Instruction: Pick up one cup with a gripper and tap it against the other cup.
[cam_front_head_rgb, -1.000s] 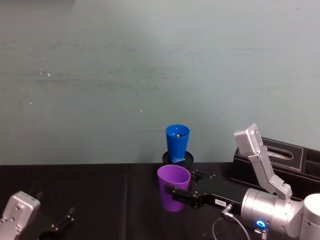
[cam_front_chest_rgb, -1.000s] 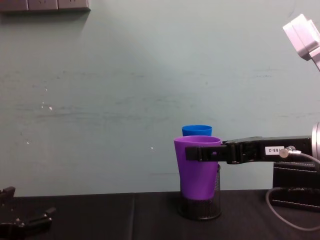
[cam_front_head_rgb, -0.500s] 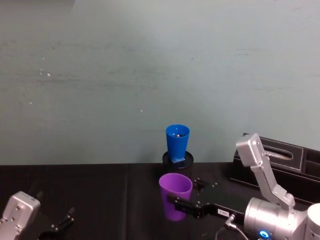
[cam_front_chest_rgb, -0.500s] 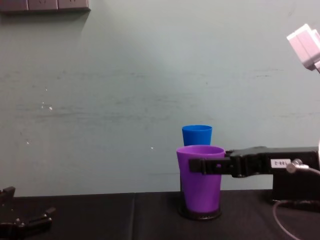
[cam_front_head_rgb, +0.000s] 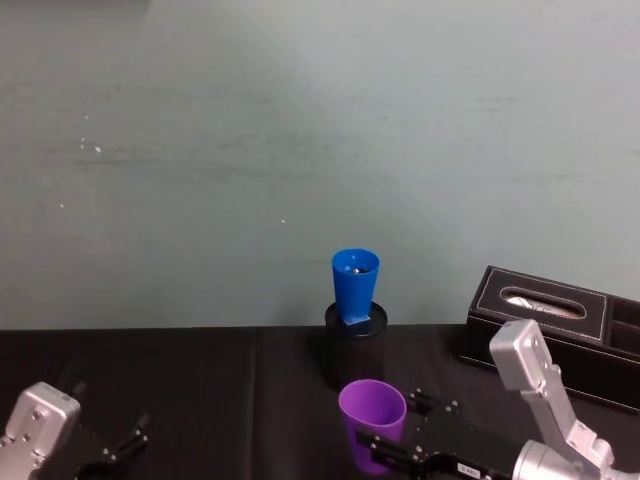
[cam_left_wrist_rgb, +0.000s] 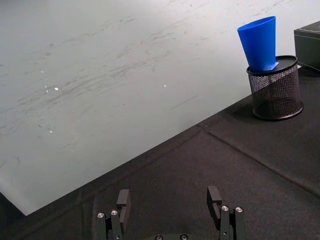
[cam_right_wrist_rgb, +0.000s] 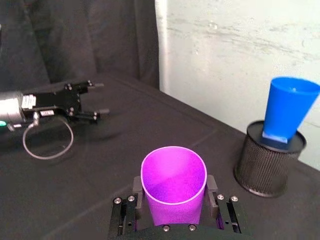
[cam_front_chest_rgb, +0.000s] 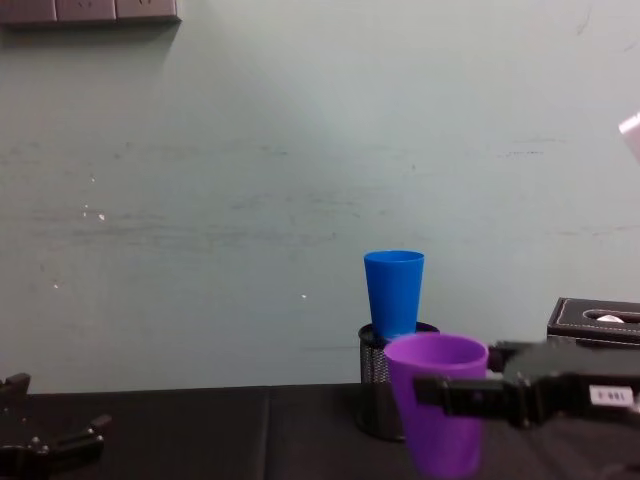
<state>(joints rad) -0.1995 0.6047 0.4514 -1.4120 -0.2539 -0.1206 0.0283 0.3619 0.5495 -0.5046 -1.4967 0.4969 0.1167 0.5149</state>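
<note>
Purple cup (cam_front_head_rgb: 372, 424), black tablecloth (cam_front_head_rgb: 200, 390), pale wall (cam_front_head_rgb: 300, 150)

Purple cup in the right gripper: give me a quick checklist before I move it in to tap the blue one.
1. Grip: right gripper is shut on the purple cup, fingers on both sides of its wall. Ok.
2. Cup attitude: held upright, mouth up. Ok.
3. Target: blue cup stands on the black mesh pen holder, upright. How firmly it sits: cannot tell.
4. Contact: the two cups are apart, the purple one nearer the robot and lower. Not ok for the tap yet.
5. Height: the blue cup's wall is above the holder's rim, so the purple cup likely needs raising. Not ok.
6. Left gripper: open, parked low at the left, away from both cups. Ok.
</note>
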